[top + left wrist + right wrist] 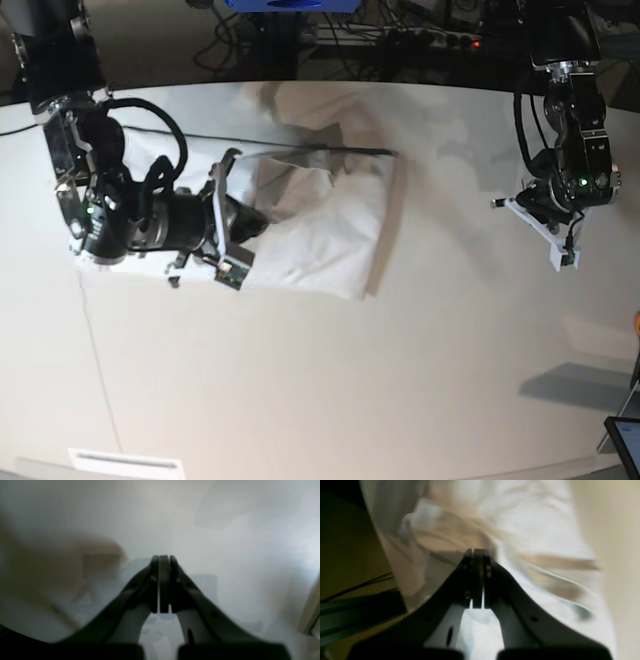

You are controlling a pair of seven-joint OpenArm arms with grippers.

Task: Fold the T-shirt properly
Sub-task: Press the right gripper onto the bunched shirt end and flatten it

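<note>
1. Counter (330, 390) surface lies bare and pale nearest the base camera; nothing of the task rests on this front stretch.
2. Midway back, the T-shirt (325, 235) lies as a partly folded white bundle, left of centre in the base view, with its far edge drawn into a straight line.
3. The right gripper (243, 225) reaches in sideways over the middle of the shirt. In the right wrist view its fingers (468, 580) are clenched together, with wrinkled cloth spread just beyond and beneath them. Whether a thin layer of cloth is pinched between them cannot be told.
4. That raised, sideways reach probably serves to catch a side edge so that it can be carried across the body of the shirt.
5. The left gripper (548, 225) hangs well apart from the shirt, on the base view's right, above bare counter. In the blurred left wrist view its fingers (175, 580) are clenched on nothing.
6. It is likely parked there to keep out of the way of the fold.
</note>
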